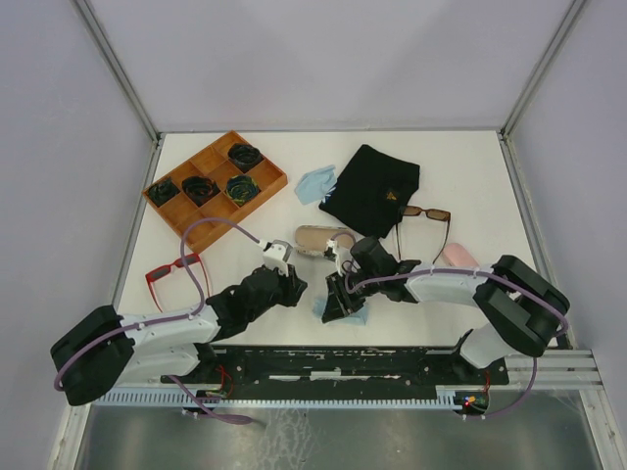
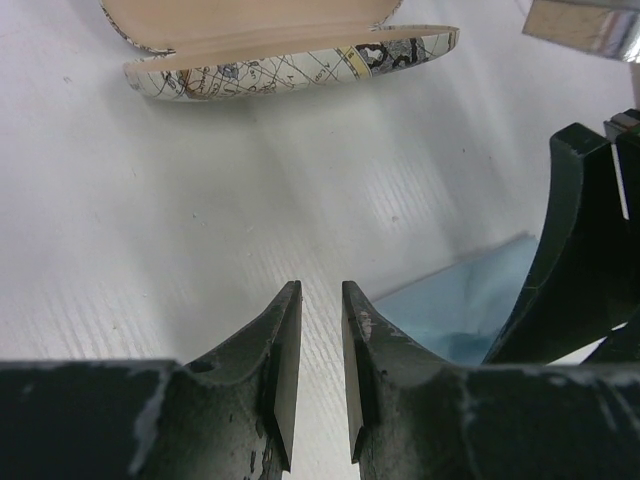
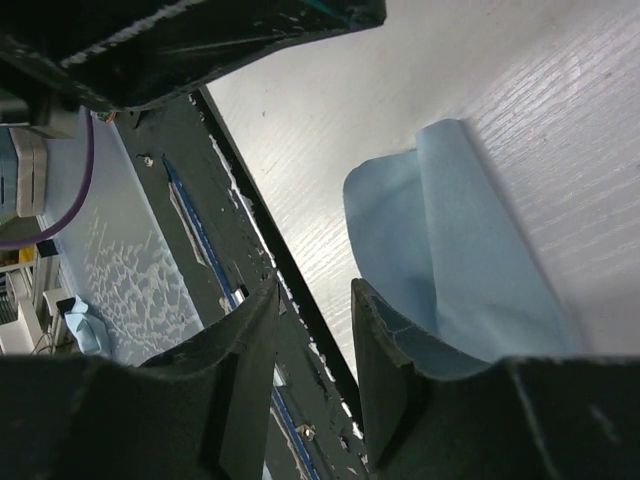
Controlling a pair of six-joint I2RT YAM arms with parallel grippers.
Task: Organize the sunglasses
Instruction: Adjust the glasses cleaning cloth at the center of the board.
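While my left claw [image 2: 321,330] and right claw [image 3: 313,330] each stand a little apart, pinching nothing, the red sunglasses [image 1: 174,271] lie far left on the table [image 1: 470,166] and the brown sunglasses [image 1: 426,212] beside the black cloth [image 1: 372,188].

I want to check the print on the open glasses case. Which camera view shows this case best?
The left wrist view: the glasses case lies open near the top, its map-like print and tan lining clear. The top external view shows the case only small. The right wrist view does not show it.
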